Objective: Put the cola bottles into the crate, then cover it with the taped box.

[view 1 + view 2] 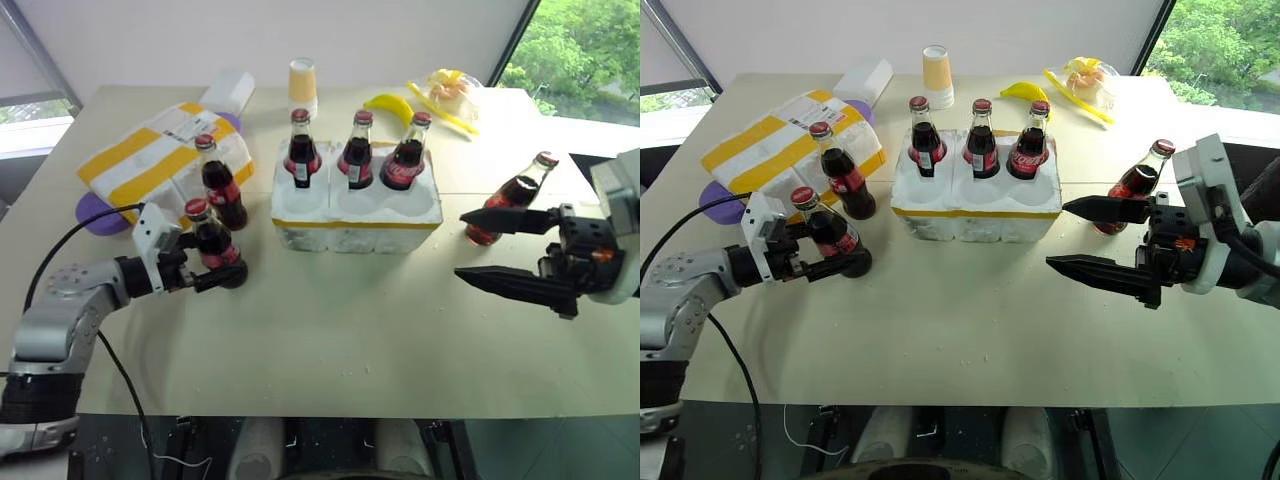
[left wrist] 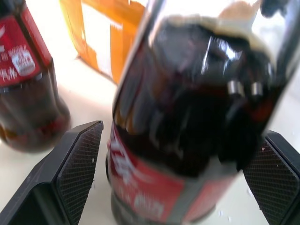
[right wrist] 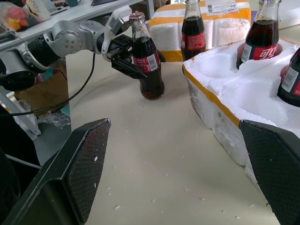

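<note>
The white crate [image 1: 350, 215] stands mid-table with a yellow band around its top rim. Three cola bottles [image 1: 301, 150] [image 1: 357, 152] [image 1: 407, 155] stand in its back row of holes, and the front holes are empty. Two more bottles stand on the table to its left. My left gripper [image 1: 222, 272] is open, with a finger on either side of the nearer bottle [image 1: 213, 245]; the other one [image 1: 222, 190] stands just behind. My right gripper [image 1: 463, 245] hangs open and empty right of the crate, and another bottle [image 1: 510, 200] stands beyond it. The taped box [image 1: 150, 160] lies at the back left.
A paper cup [image 1: 303, 85], a banana [image 1: 388, 104] and a bag of food [image 1: 450, 90] sit behind the crate. A small plain white box [image 1: 228, 90] lies by the taped box, which rests on a purple mat [image 1: 95, 215]. A black cable [image 1: 70, 240] loops over my left arm.
</note>
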`<action>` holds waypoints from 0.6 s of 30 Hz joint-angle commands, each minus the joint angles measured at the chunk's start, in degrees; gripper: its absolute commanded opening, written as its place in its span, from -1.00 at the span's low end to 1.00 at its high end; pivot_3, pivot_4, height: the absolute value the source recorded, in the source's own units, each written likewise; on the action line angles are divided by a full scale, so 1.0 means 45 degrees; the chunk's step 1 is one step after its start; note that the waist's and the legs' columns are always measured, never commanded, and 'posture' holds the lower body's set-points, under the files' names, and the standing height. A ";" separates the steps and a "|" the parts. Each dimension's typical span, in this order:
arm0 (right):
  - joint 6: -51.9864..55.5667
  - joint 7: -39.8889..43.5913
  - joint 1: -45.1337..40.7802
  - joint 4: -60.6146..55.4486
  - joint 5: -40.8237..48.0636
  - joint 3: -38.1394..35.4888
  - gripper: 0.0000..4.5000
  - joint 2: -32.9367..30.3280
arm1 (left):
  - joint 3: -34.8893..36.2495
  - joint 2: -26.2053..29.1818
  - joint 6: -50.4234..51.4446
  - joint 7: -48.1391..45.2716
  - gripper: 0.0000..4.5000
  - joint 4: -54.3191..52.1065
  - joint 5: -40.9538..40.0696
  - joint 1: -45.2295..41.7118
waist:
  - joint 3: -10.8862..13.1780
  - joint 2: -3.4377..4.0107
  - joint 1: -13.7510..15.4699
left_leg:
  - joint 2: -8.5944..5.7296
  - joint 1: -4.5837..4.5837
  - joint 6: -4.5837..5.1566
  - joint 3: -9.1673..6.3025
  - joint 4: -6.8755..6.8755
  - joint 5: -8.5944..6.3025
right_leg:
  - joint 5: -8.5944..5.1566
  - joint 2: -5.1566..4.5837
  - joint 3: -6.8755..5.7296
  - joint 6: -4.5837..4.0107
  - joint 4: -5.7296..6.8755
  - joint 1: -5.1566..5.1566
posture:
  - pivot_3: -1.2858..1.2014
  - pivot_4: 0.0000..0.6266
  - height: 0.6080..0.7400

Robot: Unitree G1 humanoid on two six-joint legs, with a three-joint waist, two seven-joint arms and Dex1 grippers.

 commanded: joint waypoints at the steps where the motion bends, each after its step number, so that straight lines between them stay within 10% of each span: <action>1: -0.0276 -0.0087 -0.0177 -0.0014 0.0202 -0.0023 1.00 0.0078 | 0.0315 -0.0095 0.0067 0.0042 0.66 -0.0123 -0.0367 -0.0237 | 0.0000 0.0000 -0.0001 | 0.0000 0.0000 0.0000 0.0000 0.0000 0.0000 | 0.0000 0.0000 0.0000 0.0000 0.0000 0.0000 | 0.03 -0.52 1.00; 3: -0.0282 -0.0141 -0.0177 -0.0026 0.0228 0.0008 1.00 0.0115 | 0.0336 -0.0046 0.0234 0.0023 0.24 -0.0272 -0.0485 -0.0197 | 0.0000 -0.0002 0.0004 | 0.0002 0.0000 0.0001 -0.0002 0.0001 0.0000 | 0.0000 0.0000 0.0000 0.0000 0.0000 0.0000 | 0.03 -0.52 1.00; 18: -0.0721 -0.0481 -0.0280 -0.0012 -0.0084 0.0630 1.00 0.0536 | -0.0556 0.1912 0.3406 -0.2439 0.25 -0.1894 -0.2714 -0.3686 | 0.0019 -0.0038 0.0067 | -0.0014 -0.0014 0.0004 -0.0014 0.0014 -0.0001 | -0.0002 -0.0001 -0.0005 0.0000 -0.0010 0.0011 | 0.03 -0.52 1.00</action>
